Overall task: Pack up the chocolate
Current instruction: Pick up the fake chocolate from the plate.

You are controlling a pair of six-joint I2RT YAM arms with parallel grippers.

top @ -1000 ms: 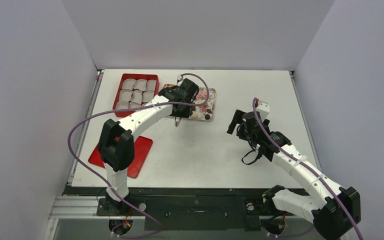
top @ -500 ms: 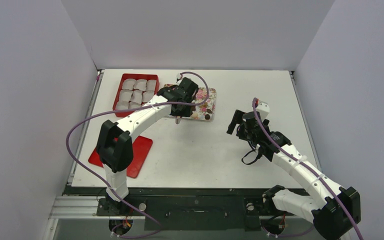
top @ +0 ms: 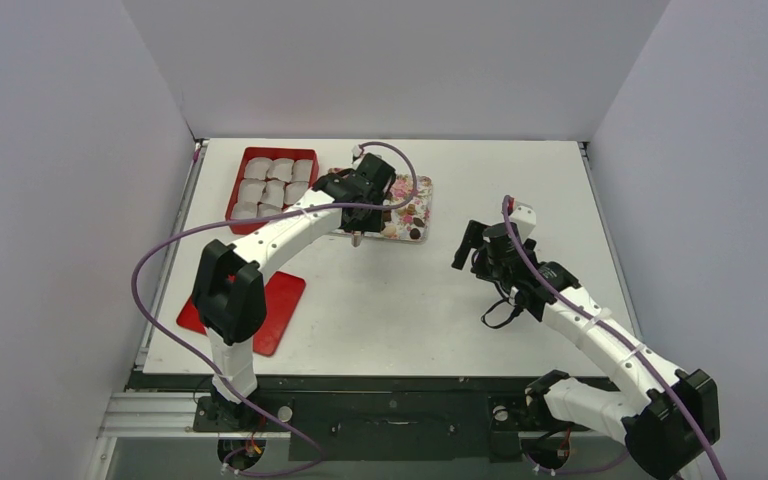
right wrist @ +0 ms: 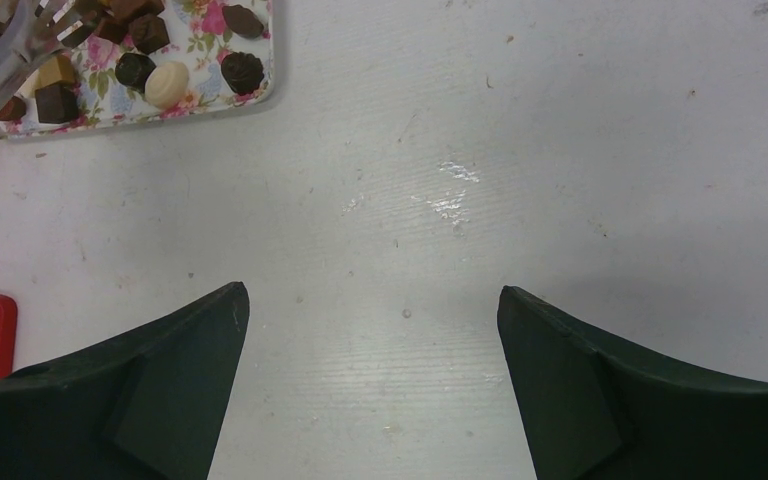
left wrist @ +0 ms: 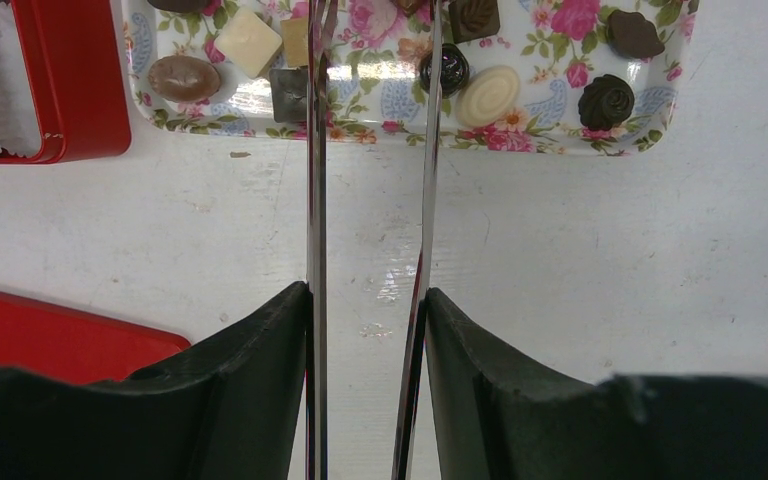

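My left gripper [left wrist: 367, 300] clamps a pair of metal tongs [left wrist: 316, 200] from both sides; the two blades stand apart and extend over the near rim of the floral tray [left wrist: 545, 138]; chocolate [left wrist: 488, 95] pieces lie on either side of the blades; a red box [left wrist: 80, 80] sits just beside the tray's left end.

Far left on the table [top: 390, 300]: box [top: 278, 151] holding paper cups [top: 275, 183]. Just right of it: tray [left wrist: 550, 112] bearing the chocolate [left wrist: 487, 96]. Near left, before the box: flat lid [top: 285, 300]. The tongs [left wrist: 317, 200] in the left gripper [left wrist: 368, 300] reach over the tray's near edge. The right gripper [right wrist: 372, 300] is above the table, right of the tray and apart from it.
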